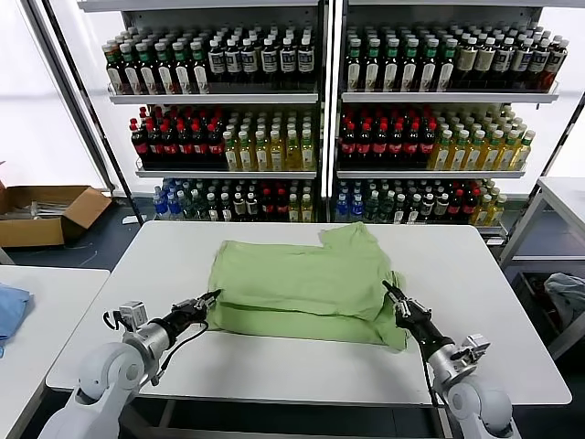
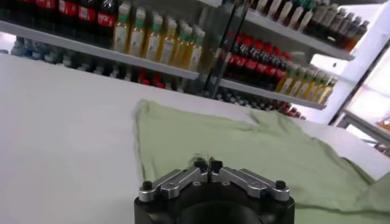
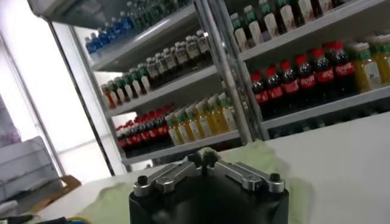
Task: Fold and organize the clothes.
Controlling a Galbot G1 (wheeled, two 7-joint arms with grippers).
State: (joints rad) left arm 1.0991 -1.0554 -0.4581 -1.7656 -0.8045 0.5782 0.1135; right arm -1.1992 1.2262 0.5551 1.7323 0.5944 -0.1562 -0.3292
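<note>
With the green polo shirt (image 1: 306,288) lying folded mid-table, the left gripper (image 1: 216,295) at its nine o'clock edge and the right gripper (image 1: 387,287) at its four o'clock corner, both nearly closed and pinching the cloth, should probably let go before regrasping evenly.

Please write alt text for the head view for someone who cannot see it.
A light green shirt lies partly folded on a white table, with the left gripper at its left edge and the right gripper at its right edge. Behind stand shelves of bottles.
</note>
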